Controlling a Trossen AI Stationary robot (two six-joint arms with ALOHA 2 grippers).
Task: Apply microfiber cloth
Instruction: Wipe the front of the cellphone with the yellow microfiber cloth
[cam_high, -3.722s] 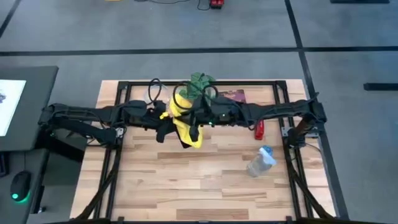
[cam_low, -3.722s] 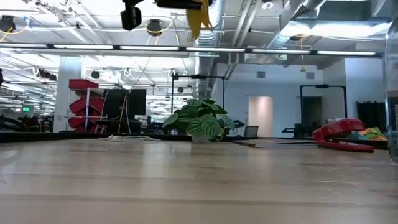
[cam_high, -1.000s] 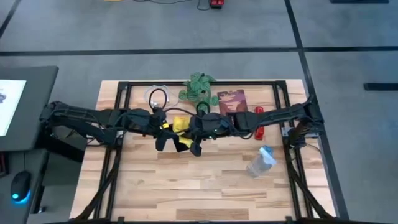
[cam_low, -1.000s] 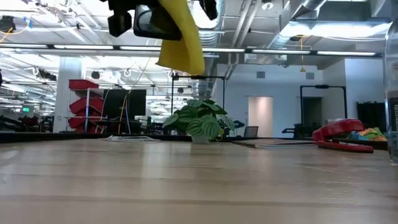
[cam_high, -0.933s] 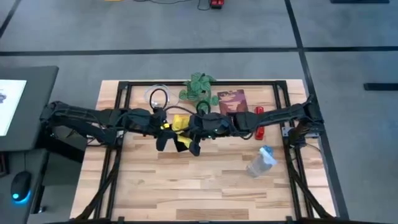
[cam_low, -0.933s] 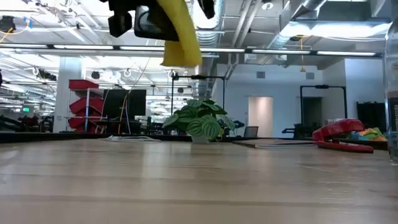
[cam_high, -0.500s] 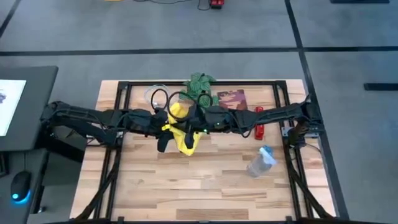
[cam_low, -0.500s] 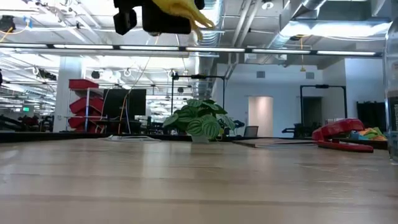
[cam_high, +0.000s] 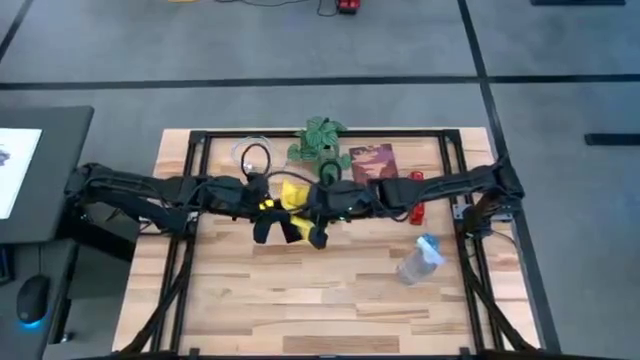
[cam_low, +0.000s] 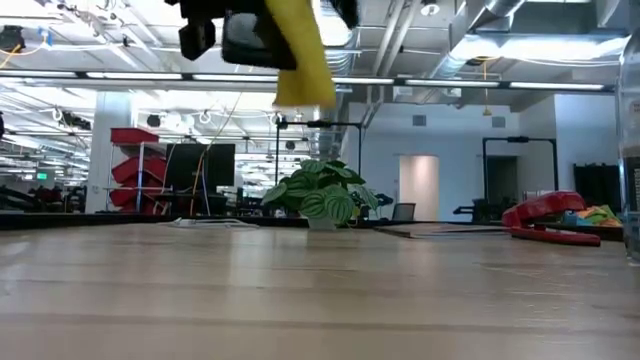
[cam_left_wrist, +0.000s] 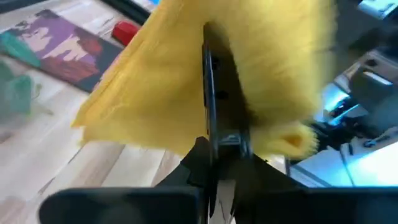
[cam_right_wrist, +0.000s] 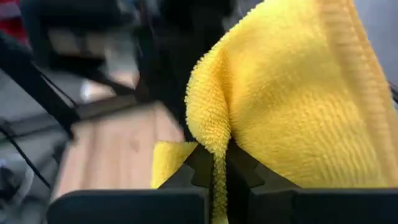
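- Compared with half a second ago, the yellow cloth (cam_high: 291, 203) hangs lower in the low view and looks more bunched between the two arms from above.
- We see the left gripper (cam_high: 268, 212) and the right gripper (cam_high: 312, 212) meeting above the middle of the table (cam_high: 330, 290), nearer its far edge.
- The right gripper is clamped on the cloth (cam_left_wrist: 168, 93), with its fingers pinched on a fold (cam_right_wrist: 217, 149); the left gripper holds a thin dark object.
- The cloth (cam_low: 300, 55) hangs in the air, well clear of the wood.
- A plant (cam_high: 320, 140) and a dark red booklet (cam_high: 370, 162) sit by the far edge.
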